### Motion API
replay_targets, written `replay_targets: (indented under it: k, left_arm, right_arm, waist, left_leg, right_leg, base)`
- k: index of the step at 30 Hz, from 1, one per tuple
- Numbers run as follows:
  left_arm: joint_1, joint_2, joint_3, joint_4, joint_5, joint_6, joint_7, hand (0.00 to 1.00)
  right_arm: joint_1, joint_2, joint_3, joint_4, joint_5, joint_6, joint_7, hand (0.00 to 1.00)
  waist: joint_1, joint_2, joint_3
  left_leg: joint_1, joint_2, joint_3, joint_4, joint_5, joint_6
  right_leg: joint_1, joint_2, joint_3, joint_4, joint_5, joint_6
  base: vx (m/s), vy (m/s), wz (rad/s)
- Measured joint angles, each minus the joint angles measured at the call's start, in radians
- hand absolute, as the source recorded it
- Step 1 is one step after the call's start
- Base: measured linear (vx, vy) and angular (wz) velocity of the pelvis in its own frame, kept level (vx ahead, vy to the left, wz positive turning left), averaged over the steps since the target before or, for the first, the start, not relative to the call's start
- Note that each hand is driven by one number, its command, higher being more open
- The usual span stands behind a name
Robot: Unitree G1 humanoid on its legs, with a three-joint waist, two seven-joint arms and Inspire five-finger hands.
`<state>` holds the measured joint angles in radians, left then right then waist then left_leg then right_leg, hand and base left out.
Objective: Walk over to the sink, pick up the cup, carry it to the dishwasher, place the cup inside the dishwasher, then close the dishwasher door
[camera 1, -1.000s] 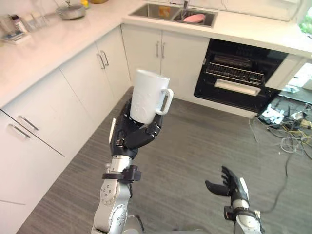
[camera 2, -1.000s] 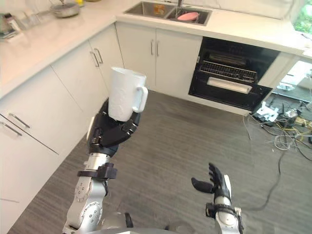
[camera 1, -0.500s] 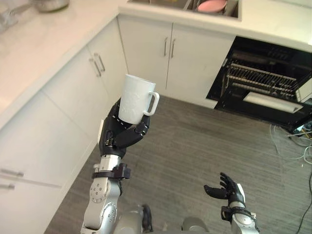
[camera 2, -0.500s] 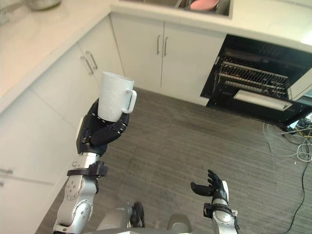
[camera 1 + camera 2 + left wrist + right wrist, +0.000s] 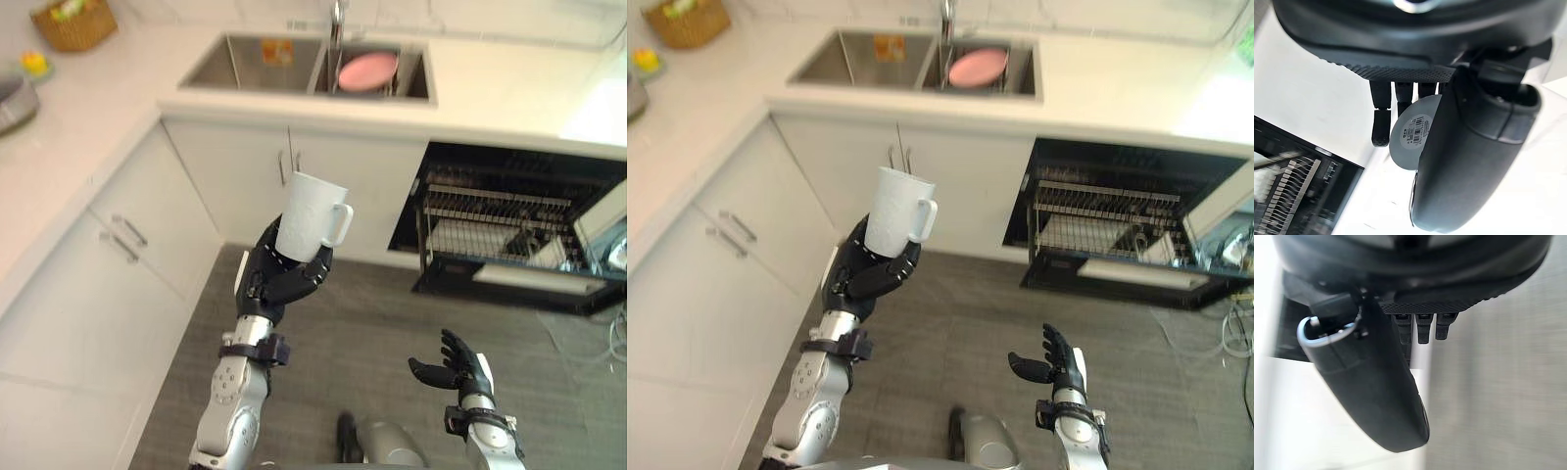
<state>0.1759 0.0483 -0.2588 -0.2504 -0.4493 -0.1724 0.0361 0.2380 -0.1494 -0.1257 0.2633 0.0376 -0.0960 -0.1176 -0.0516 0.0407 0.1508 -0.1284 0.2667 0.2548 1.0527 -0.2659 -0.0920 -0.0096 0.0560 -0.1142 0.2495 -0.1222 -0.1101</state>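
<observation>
Above grey plank floor (image 5: 377, 304), left hand (image 5: 282, 279) curls round a near-upright white handled cup (image 5: 309, 215); right hand (image 5: 458, 367) spread, empty; open black dishwasher (image 5: 509, 225) ahead.

1 cup (image 5: 309, 217), 1 pink plate (image 5: 367, 70), 1 bskt (image 5: 71, 24), 1 dishwshr (image 5: 509, 230)

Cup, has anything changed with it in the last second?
It moved along with the hands and camera: the sink and open dishwasher now lie more squarely ahead. The left hand still holds the cup upright, fingers curled round its base; the right hand stays open and low. Nothing let go.
</observation>
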Motion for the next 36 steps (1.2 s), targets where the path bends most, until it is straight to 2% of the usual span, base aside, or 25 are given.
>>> replay_targets:
  k: [2, 3, 4, 6, 7, 8, 9, 11, 12, 13, 14, 16, 18, 19, 20, 21, 22, 23, 25, 29, 30, 31, 33, 35, 36]
  left_arm:
    - [-0.003, 0.001, 0.004, -0.023, 0.000, -0.010, 0.000, 0.30]
    - [-0.003, 0.002, 0.006, -0.023, 0.000, -0.010, 0.000, 0.30]
    - [0.001, 0.002, 0.009, -0.022, 0.000, -0.010, 0.000, 0.30]
    - [0.001, 0.004, 0.019, -0.023, 0.001, -0.011, 0.002, 0.30]
    - [0.002, 0.004, 0.024, -0.022, 0.003, -0.012, 0.004, 0.30]
    - [0.003, 0.018, 0.029, -0.021, 0.006, -0.011, 0.007, 0.30]
    - [0.001, 0.030, 0.039, -0.021, 0.010, -0.011, 0.011, 0.30]
    - [-0.006, 0.032, 0.039, -0.022, 0.017, -0.011, 0.023, 0.30]
    - [-0.005, 0.038, 0.034, -0.021, 0.018, -0.008, 0.031, 0.30]
    - [-0.006, 0.046, 0.033, -0.020, 0.018, -0.005, 0.033, 0.30]
    - [-0.005, 0.063, 0.033, -0.020, 0.021, -0.002, 0.033, 0.30]
    - [-0.006, 0.071, 0.041, -0.022, 0.029, -0.007, 0.042, 0.30]
    - [-0.019, 0.069, 0.053, -0.024, 0.046, -0.026, 0.046, 0.30]
    - [-0.024, 0.070, 0.058, -0.024, 0.047, -0.026, 0.047, 0.30]
    - [-0.033, 0.070, 0.068, -0.019, 0.047, -0.026, 0.049, 0.30]
    - [-0.035, 0.070, 0.075, -0.018, 0.048, -0.025, 0.050, 0.30]
    - [-0.038, 0.072, 0.079, -0.008, 0.048, -0.027, 0.050, 0.30]
    - [-0.040, 0.050, 0.076, 0.017, 0.048, -0.027, 0.050, 0.30]
    - [-0.045, 0.047, 0.074, 0.027, 0.049, -0.024, 0.049, 0.30]
    - [-0.071, 0.038, 0.073, 0.077, 0.058, -0.021, 0.046, 0.30]
    - [-0.070, 0.032, 0.069, 0.079, 0.058, -0.021, 0.044, 0.30]
    - [-0.071, 0.029, 0.068, 0.079, 0.058, -0.022, 0.043, 0.30]
    - [-0.071, 0.022, 0.072, 0.078, 0.059, -0.023, 0.043, 0.30]
    - [-0.071, 0.022, 0.077, 0.078, 0.059, -0.023, 0.045, 0.30]
    - [-0.071, 0.022, 0.081, 0.077, 0.059, -0.023, 0.047, 0.30]
  right_arm:
    - [-0.069, -0.003, 0.000, -0.003, 0.002, -0.015, -0.002, 0.90]
    - [-0.078, -0.004, 0.000, 0.000, 0.002, -0.015, -0.002, 0.90]
    - [-0.093, -0.005, 0.000, 0.004, 0.003, -0.015, -0.004, 0.90]
    - [-0.095, -0.015, 0.000, 0.008, 0.004, -0.014, -0.010, 0.90]
    - [-0.094, -0.017, 0.000, 0.010, 0.004, -0.013, -0.012, 0.90]
    - [-0.090, -0.008, 0.002, 0.010, 0.004, -0.011, -0.016, 0.90]
    - [-0.079, -0.004, 0.008, -0.003, 0.004, -0.006, -0.019, 0.90]
    - [-0.076, -0.003, 0.008, -0.033, 0.002, -0.005, -0.027, 0.90]
    - [-0.078, 0.002, 0.010, -0.061, 0.000, -0.005, -0.028, 0.90]
    - [-0.082, 0.005, 0.013, -0.072, -0.001, -0.005, -0.027, 0.90]
    - [-0.083, 0.011, 0.021, -0.088, -0.002, -0.005, -0.026, 0.90]
    - [-0.088, 0.019, 0.046, -0.125, -0.004, -0.005, -0.022, 0.90]
    - [-0.118, 0.021, 0.074, -0.183, -0.022, -0.014, -0.011, 0.90]
    - [-0.132, 0.022, 0.075, -0.191, -0.023, -0.018, -0.008, 0.90]
    - [-0.161, 0.023, 0.075, -0.202, -0.023, -0.027, -0.007, 0.90]
    - [-0.174, 0.023, 0.076, -0.207, -0.023, -0.027, -0.007, 0.90]
    - [-0.179, 0.017, 0.076, -0.230, -0.022, -0.029, -0.008, 0.90]
    - [-0.176, -0.004, 0.074, -0.252, -0.022, -0.031, -0.009, 0.90]
    - [-0.169, -0.008, 0.075, -0.291, -0.018, -0.033, -0.001, 0.90]
    - [-0.135, -0.011, 0.078, -0.372, 0.013, -0.046, 0.001, 0.90]
    - [-0.131, -0.012, 0.087, -0.393, 0.021, -0.056, -0.002, 0.90]
    - [-0.131, -0.013, 0.089, -0.402, 0.023, -0.065, -0.002, 0.90]
    - [-0.132, -0.020, 0.100, -0.419, 0.049, -0.084, 0.007, 0.90]
    - [-0.132, -0.028, 0.112, -0.418, 0.067, -0.084, 0.016, 0.90]
    - [-0.132, -0.030, 0.120, -0.418, 0.093, -0.084, 0.025, 0.90]
  waist:
    - [0.036, -0.003, 0.002]
    - [0.041, -0.004, 0.003]
    - [0.044, -0.005, 0.003]
    - [0.042, 0.001, 0.000]
    - [0.044, 0.003, -0.001]
    - [0.039, -0.010, -0.009]
    - [0.023, -0.044, -0.027]
    - [0.017, -0.057, -0.033]
    - [0.011, -0.061, -0.032]
    - [0.011, -0.061, -0.031]
    - [0.009, -0.061, -0.031]
    - [0.008, -0.059, -0.035]
    - [0.007, -0.060, -0.041]
    - [0.005, -0.060, -0.041]
    - [0.001, -0.060, -0.041]
    - [-0.002, -0.062, -0.042]
    - [-0.018, -0.064, -0.041]
    - [-0.020, -0.016, -0.043]
    - [-0.020, -0.005, -0.041]
    - [-0.020, 0.013, -0.022]
    - [-0.013, 0.013, -0.022]
    - [-0.013, 0.015, -0.023]
    - [0.005, 0.017, -0.025]
    - [0.012, 0.019, -0.026]
    - [0.011, 0.024, -0.028]
  left_leg:
    - [-0.114, -0.025, -0.043, -0.166, -0.045, 0.036]
    - [-0.130, -0.044, -0.071, -0.233, -0.047, 0.038]
    - [-0.145, -0.088, -0.145, -0.367, -0.040, 0.029]
    - [-0.143, -0.151, -0.267, -0.626, 0.021, 0.002]
    - [-0.134, -0.156, -0.274, -0.641, 0.094, -0.016]
    - [-0.115, -0.177, -0.249, -0.623, 0.144, 0.019]
    - [-0.125, -0.203, -0.211, -0.598, 0.111, 0.049]
    - [-0.126, -0.211, -0.149, -0.569, 0.064, 0.081]
    - [-0.096, -0.216, -0.106, -0.581, 0.043, 0.097]
    - [-0.072, -0.217, -0.088, -0.598, 0.036, 0.107]
    - [-0.023, -0.219, -0.063, -0.631, 0.032, 0.115]
    - [0.099, -0.211, -0.007, -0.727, 0.030, 0.118]
    - [0.165, -0.190, 0.058, -0.795, 0.030, 0.118]
    - [0.175, -0.185, 0.074, -0.807, 0.030, 0.118]
    - [0.190, -0.175, 0.101, -0.821, 0.028, 0.116]
    - [0.198, -0.172, 0.111, -0.823, 0.022, 0.104]
    - [0.220, -0.172, 0.106, -0.815, -0.005, 0.062]
    - [0.236, -0.125, 0.103, -0.803, -0.022, 0.040]
    - [0.231, -0.091, 0.092, -0.737, -0.021, 0.040]
    - [0.107, 0.006, 0.026, -0.294, 0.043, 0.025]
    - [0.067, -0.001, 0.001, -0.243, 0.013, 0.022]
    - [0.043, -0.011, -0.009, -0.242, -0.003, 0.027]
    - [-0.014, -0.060, -0.059, -0.358, -0.046, 0.038]
    - [-0.023, -0.103, -0.134, -0.497, -0.042, 0.033]
    - [-0.009, -0.122, -0.177, -0.624, 0.003, 0.027]
  right_leg:
    - [0.059, -0.009, 0.093, -0.045, -0.011, 0.012]
    - [0.071, -0.016, 0.114, -0.045, -0.022, 0.024]
    - [0.093, -0.030, 0.151, -0.040, -0.048, 0.037]
    - [0.097, -0.052, 0.222, -0.003, -0.110, 0.083]
    - [0.094, -0.056, 0.245, 0.020, -0.136, 0.100]
    - [0.094, -0.075, 0.292, 0.054, -0.178, 0.124]
    - [0.082, -0.115, 0.316, 0.064, -0.197, 0.145]
    - [0.048, -0.142, 0.353, 0.105, -0.196, 0.161]
    - [0.002, -0.154, 0.361, 0.196, -0.190, 0.235]
    - [-0.029, -0.159, 0.354, 0.267, -0.181, 0.282]
    - [-0.073, -0.171, 0.332, 0.358, -0.170, 0.308]
    - [-0.135, -0.189, 0.208, 0.455, -0.195, 0.256]
    - [-0.250, -0.175, 0.091, 0.431, -0.220, 0.201]
    - [-0.276, -0.172, 0.060, 0.403, -0.216, 0.188]
    - [-0.317, -0.157, 0.009, 0.306, -0.178, 0.144]
    - [-0.318, -0.144, -0.014, 0.221, -0.118, 0.121]
    - [-0.295, -0.122, -0.024, 0.114, 0.062, 0.094]
    - [-0.263, -0.079, -0.028, 0.090, 0.062, 0.082]
    - [-0.239, -0.045, -0.014, 0.073, 0.050, 0.064]
    - [-0.087, -0.003, 0.016, -0.014, 0.035, 0.044]
    - [-0.054, -0.008, 0.037, -0.039, 0.035, 0.044]
    - [-0.045, -0.011, 0.046, -0.049, 0.034, 0.043]
    - [-0.029, -0.019, 0.097, -0.063, 0.037, 0.047]
    - [-0.019, -0.022, 0.128, -0.068, 0.039, 0.051]
    - [-0.016, -0.020, 0.142, -0.068, 0.039, 0.056]
  base:
    - [0.40, 0.135, -1.03]
    - [0.38, 0.207, -0.95]
    - [0.37, 0.261, -0.89]
    - [0.36, 0.305, -0.95]
    - [0.32, 0.282, -0.98]
    - [0.42, 0.337, -0.89]
    - [0.50, 0.393, -0.77]
    - [0.42, 0.319, -0.77]
    - [0.35, 0.269, -0.90]
    - [0.31, 0.228, -0.79]
    - [0.24, 0.149, -0.77]
    - [0.25, 0.112, -0.85]
    - [0.23, 0.027, -0.87]
    - [0.21, -0.043, -0.80]
    - [0.23, -0.089, -0.55]
    - [0.32, -0.121, -0.43]
    - [0.37, -0.119, -0.30]
    - [0.33, -0.098, -0.32]
    - [0.31, -0.148, -0.41]
    - [0.26, -0.113, -0.27]
    - [0.21, -0.010, -0.42]
    - [0.18, 0.028, -0.44]
    - [0.16, 0.072, -0.57]
    - [0.14, 0.118, -0.61]
    - [0.13, 0.152, -0.55]
